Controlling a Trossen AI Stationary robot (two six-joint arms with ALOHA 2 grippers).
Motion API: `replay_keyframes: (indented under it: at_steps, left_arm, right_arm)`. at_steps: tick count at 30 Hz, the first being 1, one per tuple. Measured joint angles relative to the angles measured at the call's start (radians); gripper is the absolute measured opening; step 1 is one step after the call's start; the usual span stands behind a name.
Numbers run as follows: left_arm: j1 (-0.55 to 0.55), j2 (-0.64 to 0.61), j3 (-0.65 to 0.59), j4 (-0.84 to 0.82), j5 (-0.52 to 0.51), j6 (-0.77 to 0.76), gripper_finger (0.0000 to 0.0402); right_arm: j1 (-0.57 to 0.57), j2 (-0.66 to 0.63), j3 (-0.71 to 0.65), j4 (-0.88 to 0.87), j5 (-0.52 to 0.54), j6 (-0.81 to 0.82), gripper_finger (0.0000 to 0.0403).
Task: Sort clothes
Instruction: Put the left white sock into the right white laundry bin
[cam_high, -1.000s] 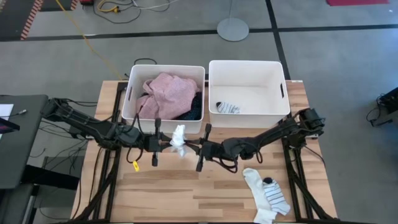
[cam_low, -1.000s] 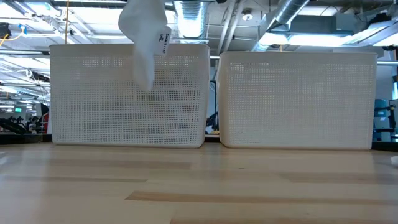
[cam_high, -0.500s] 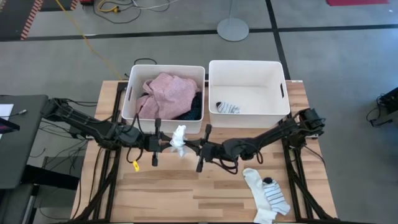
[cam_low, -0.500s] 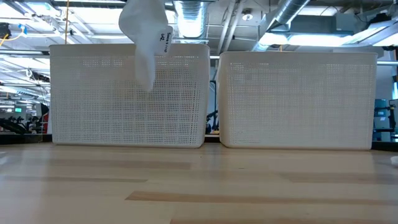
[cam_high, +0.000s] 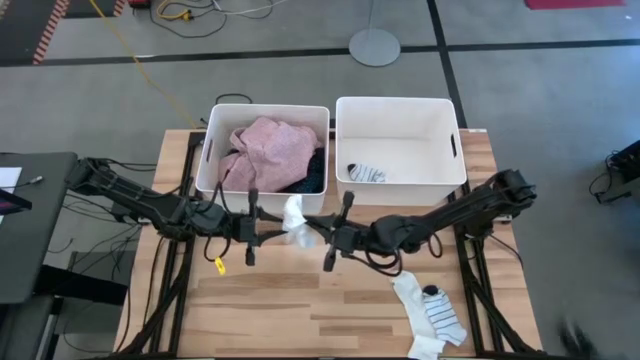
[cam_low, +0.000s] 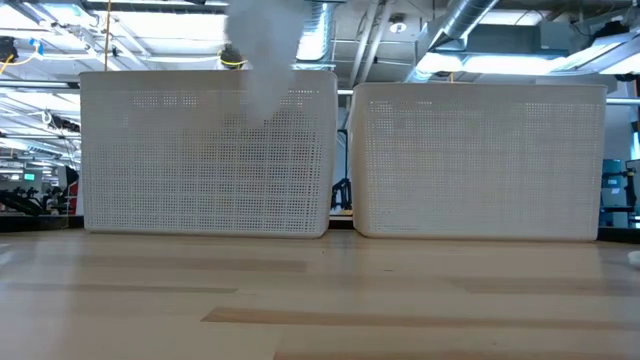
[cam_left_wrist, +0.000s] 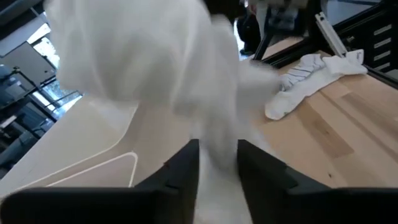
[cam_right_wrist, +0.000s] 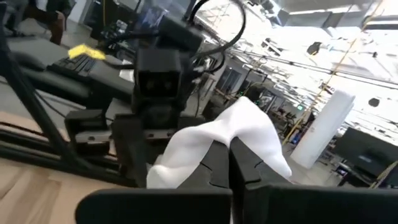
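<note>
Left gripper (cam_high: 272, 226) and right gripper (cam_high: 312, 229) meet mid-table, just in front of the left bin (cam_high: 207, 168). A white sock (cam_high: 293, 214) hangs between them, lifted clear of the table (cam_high: 300, 310). Left fingers (cam_left_wrist: 183, 167) stand slightly apart with sock cloth running between them; smeared there, so whether they pinch it cannot be told. Right fingers (cam_right_wrist: 214, 158) are pressed together on the sock's fabric.

Hard to make out: in the low view the sock is only a pale smear above the left bin's front wall, with both grippers cut off above the frame.

Left bin: pink shirt (cam_high: 272, 148) heaped on top, a black garment (cam_high: 313, 172) showing beneath along its right side; anything lower is covered. Right bin (cam_high: 456, 160): one striped sock (cam_high: 366, 173) at its near-left corner, the rest of its floor bare.

On the table's right front, well apart from the bins: a second white sock (cam_high: 408, 288) and a second striped sock (cam_high: 438, 318) lying overlapped, a small dark item on them too small to identify. Near the left gripper hangs a yellow tag (cam_high: 217, 266).
</note>
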Motion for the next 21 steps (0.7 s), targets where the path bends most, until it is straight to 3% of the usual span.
replay_keyframes:
  at_steps: [11, 21]
  left_arm:
    - [-0.006, -0.101, 0.000, -0.015, 0.003, -0.038, 0.0226]
    - [-0.048, -0.116, 0.000, -0.166, 0.102, -0.161, 0.0236]
  right_arm:
    - [0.014, -0.106, 0.000, -0.051, 0.122, -0.167, 0.0000]
    - [-0.063, -0.287, 0.000, -0.134, 0.292, -0.345, 0.0000]
